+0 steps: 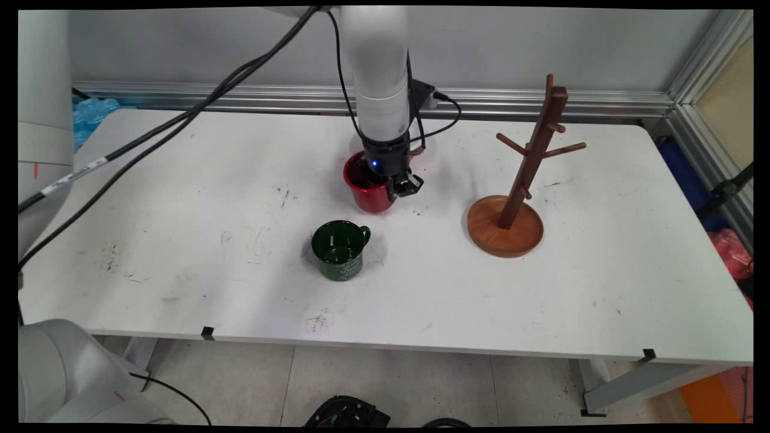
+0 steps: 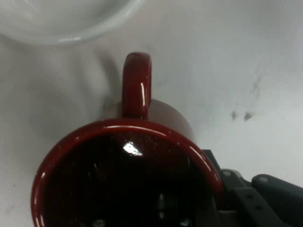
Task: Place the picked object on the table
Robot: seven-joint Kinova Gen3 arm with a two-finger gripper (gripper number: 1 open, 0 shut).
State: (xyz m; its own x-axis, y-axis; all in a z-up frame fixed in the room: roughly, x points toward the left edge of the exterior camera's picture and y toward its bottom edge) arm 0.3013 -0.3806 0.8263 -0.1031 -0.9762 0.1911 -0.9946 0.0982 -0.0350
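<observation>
Over on the left half of the white table (image 1: 180, 252) there's really just scuffed tabletop, with black cables (image 1: 180, 120) drooping across it from the arm up top. Moving in toward the middle, a dark green mug (image 1: 340, 249) sits upright near the front, handle sticking out to its right, some pale lettering on its side that I can't read from here.

Just behind that and a bit to the right is the red mug (image 1: 367, 192), also upright. The white arm comes straight down over it and the black gripper (image 1: 400, 183) is right at the mug's rim on its right side. From the hand camera you're looking down into the red mug's (image 2: 128, 184) dark inside, its handle pointing away toward the top of the view, and the gripper's linkage sits outside the rim at lower right. One finger seems to be inside the mug and the other outside, but honestly I can't tell whether it's actually clamped on the wall or just straddling it. There's also the edge of something white and round (image 2: 66, 23) at the top left of that view.

Further right, well apart from both mugs, stands a wooden mug tree (image 1: 529, 162) on a round base, pegs bare.
</observation>
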